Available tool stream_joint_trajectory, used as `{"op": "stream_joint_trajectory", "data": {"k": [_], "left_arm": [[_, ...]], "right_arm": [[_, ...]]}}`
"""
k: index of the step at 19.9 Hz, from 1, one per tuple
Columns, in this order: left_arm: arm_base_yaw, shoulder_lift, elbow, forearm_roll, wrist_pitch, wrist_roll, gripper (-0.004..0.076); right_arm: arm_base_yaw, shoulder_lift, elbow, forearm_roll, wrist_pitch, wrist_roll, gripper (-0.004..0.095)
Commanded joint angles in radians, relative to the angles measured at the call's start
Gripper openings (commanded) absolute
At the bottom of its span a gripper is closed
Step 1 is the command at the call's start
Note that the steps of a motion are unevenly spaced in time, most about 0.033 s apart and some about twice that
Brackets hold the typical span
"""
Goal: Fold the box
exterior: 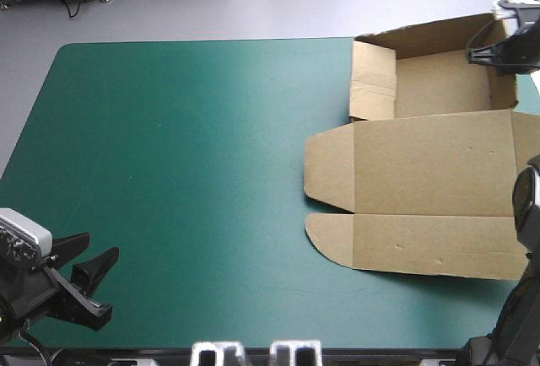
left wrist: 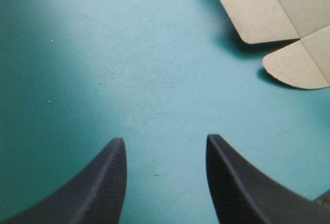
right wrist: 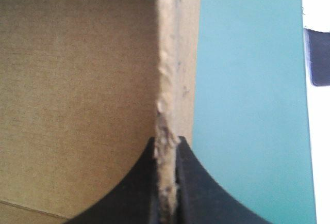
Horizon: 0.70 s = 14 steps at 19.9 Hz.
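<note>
The brown box (exterior: 430,159) lies at the table's right side as an open tray with raised walls at the far end and its lid flat toward the near edge. My right gripper (exterior: 494,50) is at the tray's far right corner, shut on the upright right wall (right wrist: 172,84), whose rough edge runs between the black fingers (right wrist: 193,193). My left gripper (exterior: 84,277) hovers open at the near left corner of the table, far from the box. In the left wrist view two rounded lid flaps (left wrist: 258,10) lie well ahead of the open fingers (left wrist: 103,182).
The teal-green cover (exterior: 186,155) stretches bare across the left and middle of the table. The tray's right wall stands close to the table's right edge (right wrist: 304,105).
</note>
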Motion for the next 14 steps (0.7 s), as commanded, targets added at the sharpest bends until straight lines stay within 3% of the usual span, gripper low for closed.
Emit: {"op": "stream_joint_trajectory", "data": {"k": [1,4,10,14], "left_arm": [[0.001,0.012,-0.023,-0.001,0.039,-0.004,0.0345],[0.001,0.012,-0.023,-0.001,0.027,-0.004,0.0344],[0.001,0.012,-0.023,-0.004,0.032,-0.04,0.0345],[0.001,0.012,-0.023,0.0,0.033,-0.04,0.034]], "right_arm": [[-0.078,-0.071,0.009,0.033,0.01,-0.007,-0.0023],[-0.138,-0.039,0.134,0.014,0.004,-0.032,-0.0023],[-0.145,0.007,0.239,-0.003,-0.07,-0.157,0.0003],[-0.145,0.007,0.239,-0.02,-0.16,-0.151,0.0193]]}}
